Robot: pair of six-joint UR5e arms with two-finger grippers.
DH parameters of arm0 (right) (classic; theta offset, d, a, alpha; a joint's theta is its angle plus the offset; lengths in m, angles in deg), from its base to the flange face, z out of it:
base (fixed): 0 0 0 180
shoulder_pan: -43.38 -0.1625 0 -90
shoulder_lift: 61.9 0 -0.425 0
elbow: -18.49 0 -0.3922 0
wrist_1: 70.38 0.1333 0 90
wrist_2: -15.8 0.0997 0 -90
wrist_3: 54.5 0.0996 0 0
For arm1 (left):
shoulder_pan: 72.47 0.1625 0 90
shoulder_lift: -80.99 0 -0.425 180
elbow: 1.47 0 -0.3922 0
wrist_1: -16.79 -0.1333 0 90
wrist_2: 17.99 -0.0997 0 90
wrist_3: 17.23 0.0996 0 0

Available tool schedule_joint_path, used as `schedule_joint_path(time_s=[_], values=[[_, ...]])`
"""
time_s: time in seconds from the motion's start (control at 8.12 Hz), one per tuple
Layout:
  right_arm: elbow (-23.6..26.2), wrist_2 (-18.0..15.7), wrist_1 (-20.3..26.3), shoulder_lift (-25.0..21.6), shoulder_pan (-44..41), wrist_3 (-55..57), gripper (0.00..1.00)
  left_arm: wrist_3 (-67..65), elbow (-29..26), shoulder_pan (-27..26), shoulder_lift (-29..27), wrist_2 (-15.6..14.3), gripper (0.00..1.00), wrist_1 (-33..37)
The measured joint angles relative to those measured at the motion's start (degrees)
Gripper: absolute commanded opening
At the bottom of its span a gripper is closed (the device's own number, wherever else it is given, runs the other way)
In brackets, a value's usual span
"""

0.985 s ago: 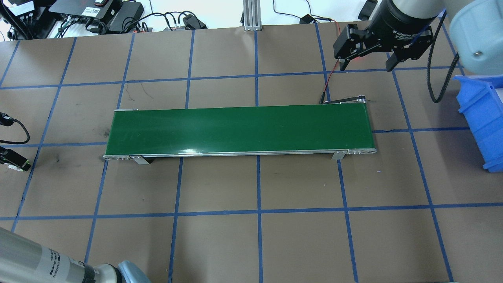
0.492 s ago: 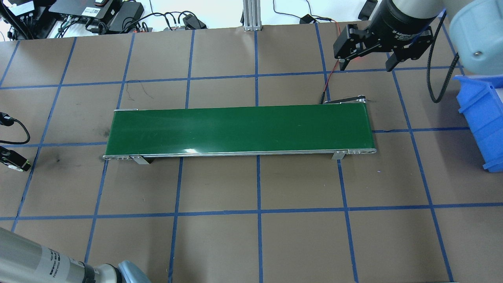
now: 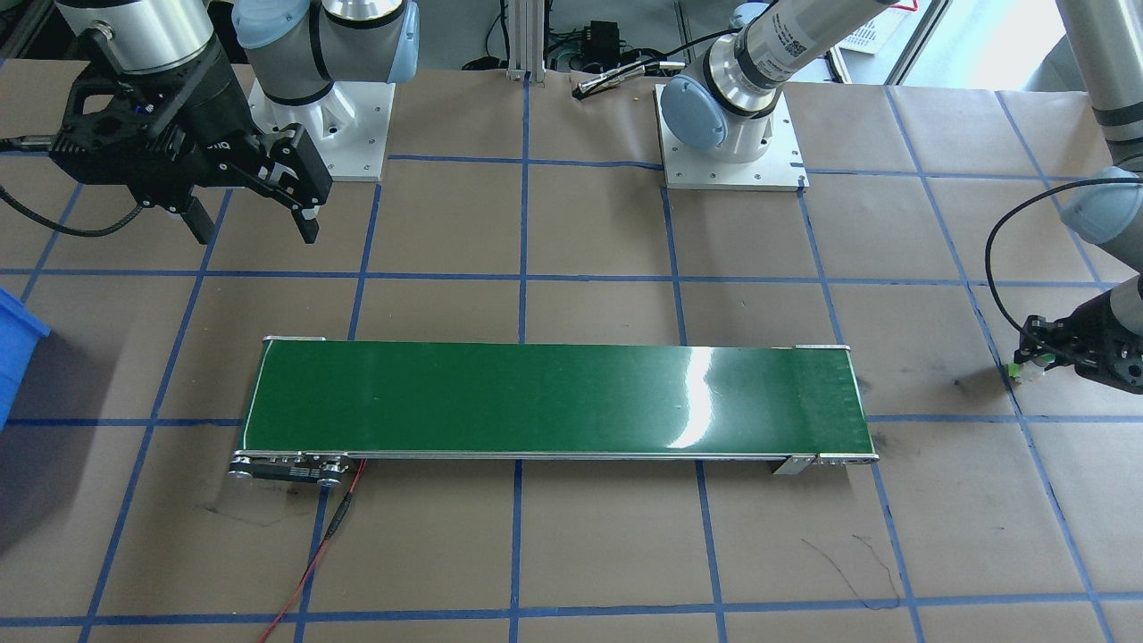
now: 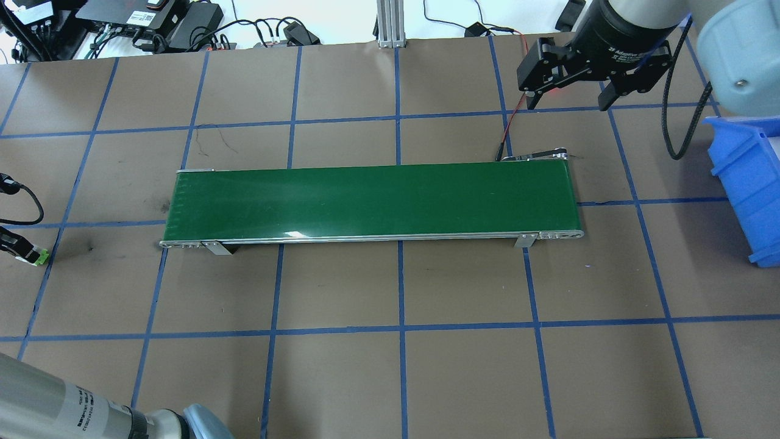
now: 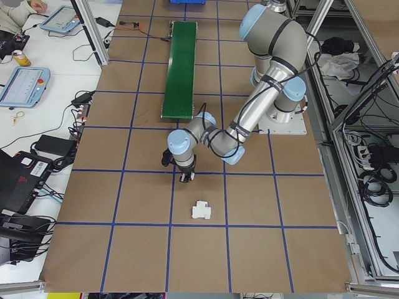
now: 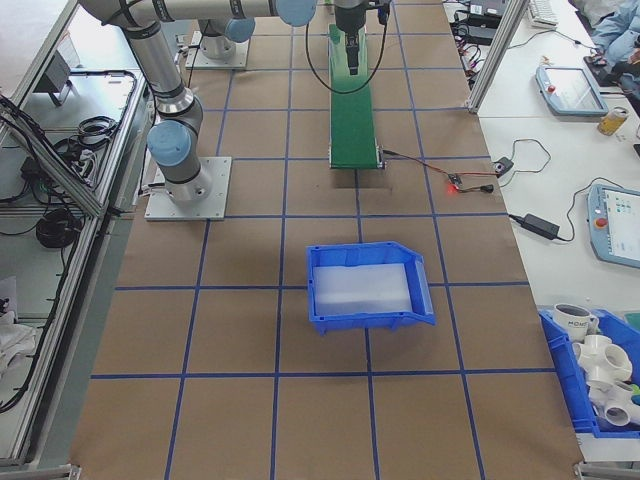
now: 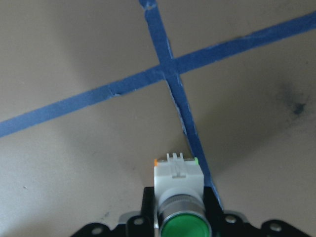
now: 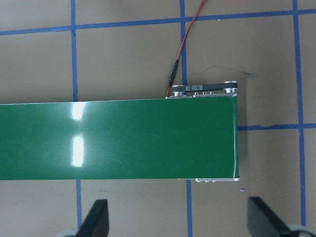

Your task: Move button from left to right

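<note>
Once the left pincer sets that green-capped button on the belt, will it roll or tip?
The button probably will not roll far: its white body is blocky with flat sides, as the left wrist view shows. The round cap and metal collar may make it top-heavy, so laid on its side seems safer. It looks stiff and light in the left pincer.

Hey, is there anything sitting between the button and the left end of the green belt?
Nothing visible. The left claw holds the button off the belt's left end, and only bare brown table with blue tape lines lies between it and the green belt, whose top is empty.
</note>
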Motion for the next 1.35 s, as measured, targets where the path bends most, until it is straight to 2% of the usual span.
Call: schedule_joint_path(time_s=[0.37,0.62,0.86,0.98,1.35], values=[[0.0,0.0,0.0,0.0,0.0,0.0,1.00,0.0,-0.4,-0.1,4.2,0.0,0.00,4.0],[0.0,0.0,0.0,0.0,0.0,0.0,1.00,-3.5,-0.5,-1.9,11.5,0.3,0.00,10.8],[0.0,0.0,0.0,0.0,0.0,0.0,1.00,-11.5,-0.3,-7.7,18.7,0.9,0.00,16.3],[0.0,0.0,0.0,0.0,0.0,0.0,1.00,-16.6,-0.2,-11.1,20.5,1.2,0.00,17.4],[0.0,0.0,0.0,0.0,0.0,0.0,1.00,-33.8,0.1,-21.6,21.4,6.6,0.00,17.7]])
